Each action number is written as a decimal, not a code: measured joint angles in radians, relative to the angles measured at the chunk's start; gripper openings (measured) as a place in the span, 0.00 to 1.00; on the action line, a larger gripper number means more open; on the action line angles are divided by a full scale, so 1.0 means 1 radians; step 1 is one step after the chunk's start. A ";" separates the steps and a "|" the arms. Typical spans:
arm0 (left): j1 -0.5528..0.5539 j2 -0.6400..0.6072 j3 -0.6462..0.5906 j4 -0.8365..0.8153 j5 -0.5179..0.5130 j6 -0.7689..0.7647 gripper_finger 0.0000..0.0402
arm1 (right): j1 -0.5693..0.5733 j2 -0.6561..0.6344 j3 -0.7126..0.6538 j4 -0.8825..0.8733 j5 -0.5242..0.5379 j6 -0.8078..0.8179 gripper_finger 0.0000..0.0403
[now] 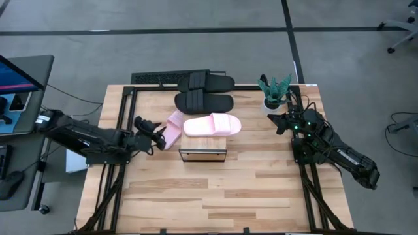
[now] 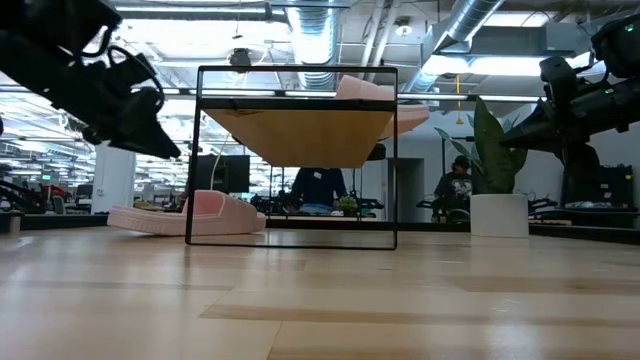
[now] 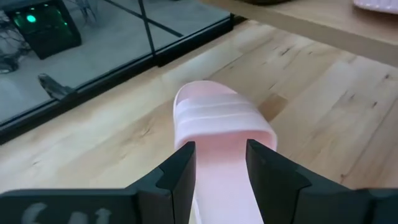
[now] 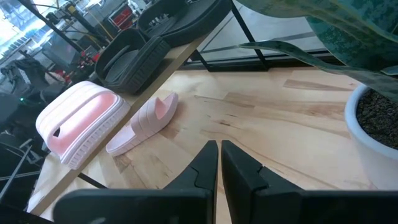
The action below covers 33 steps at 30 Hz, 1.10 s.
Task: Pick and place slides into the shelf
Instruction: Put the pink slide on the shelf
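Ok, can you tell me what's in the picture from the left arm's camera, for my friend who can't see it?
A pale pink slide lies on the wooden table, its heel end below the open jaws of the left gripper. Past the table's edge are a dark metal frame and grey floor.

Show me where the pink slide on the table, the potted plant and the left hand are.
pink slide on the table point(image 3: 214, 115): left wrist view, strap.
potted plant point(image 1: 272, 102): high view, white pot.
left hand point(image 1: 159, 132): high view, between fingertips.
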 joint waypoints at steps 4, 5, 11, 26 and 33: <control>0.065 0.031 0.000 0.039 0.070 0.021 0.33 | 0.000 0.000 0.000 0.000 0.000 0.000 0.03; 0.078 0.038 0.000 0.039 0.082 0.021 0.33 | 0.000 0.000 0.000 0.000 0.000 0.000 0.03; 0.116 0.085 0.000 0.113 0.118 0.186 0.33 | 0.000 0.000 0.000 0.000 0.000 0.000 0.03; 0.113 0.235 0.001 0.277 0.068 0.663 0.33 | 0.000 0.000 0.000 0.000 0.000 0.000 0.03; 0.160 0.237 0.014 0.287 0.081 0.756 0.33 | 0.000 0.000 0.000 0.000 0.000 0.000 0.03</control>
